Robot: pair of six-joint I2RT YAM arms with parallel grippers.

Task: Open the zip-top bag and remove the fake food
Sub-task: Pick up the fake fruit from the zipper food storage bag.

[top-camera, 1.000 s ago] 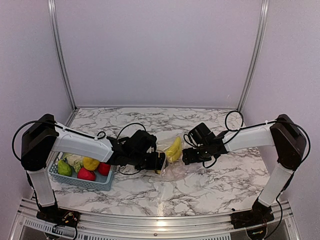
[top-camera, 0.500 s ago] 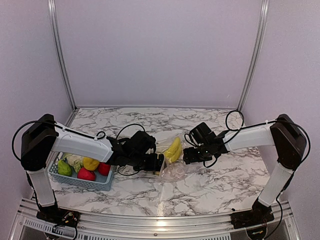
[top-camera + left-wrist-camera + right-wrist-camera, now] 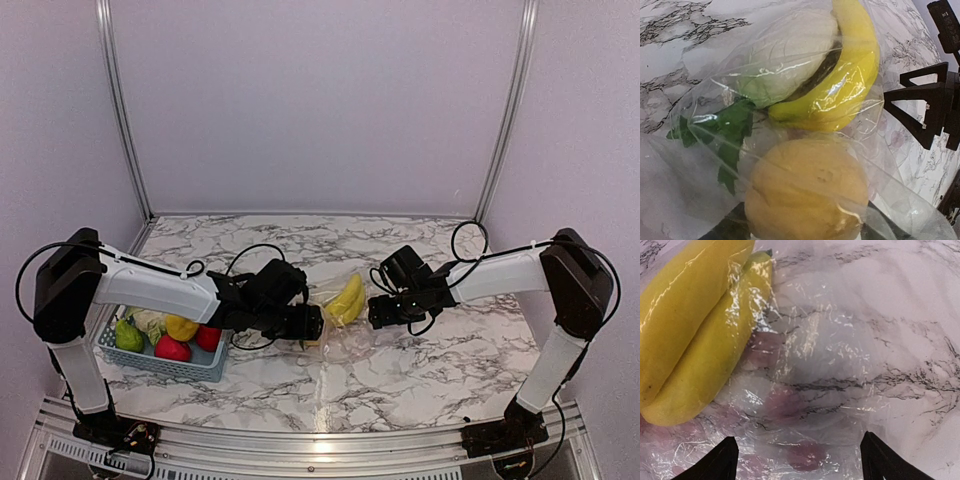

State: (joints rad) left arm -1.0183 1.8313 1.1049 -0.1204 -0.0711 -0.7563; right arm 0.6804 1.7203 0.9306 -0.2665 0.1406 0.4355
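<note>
The clear zip-top bag [image 3: 348, 338] lies mid-table between both grippers. It holds yellow bananas [image 3: 347, 297], a pale leafy cabbage [image 3: 790, 55] and an orange [image 3: 807, 192]. My left gripper [image 3: 312, 324] is at the bag's left end. In the left wrist view its dark fingers [image 3: 732, 230] sit on either side of the orange, gripping it through the plastic. My right gripper [image 3: 384, 311] is open at the bag's right side, with its fingertips [image 3: 725, 462] wide apart over crinkled plastic [image 3: 810, 390] beside the bananas [image 3: 695, 335].
A light blue lattice basket [image 3: 195, 368] stands at the left, holding a green pear [image 3: 128, 336], a lemon [image 3: 181, 326], red apples [image 3: 172, 348] and a cabbage [image 3: 148, 320]. The right gripper's black fingers [image 3: 925, 110] show in the left wrist view. Bare marble lies behind and in front.
My left gripper has drawn back slightly to the left with the bag's end. The bananas and bag have barely moved. The right gripper has stayed in about the same place.
</note>
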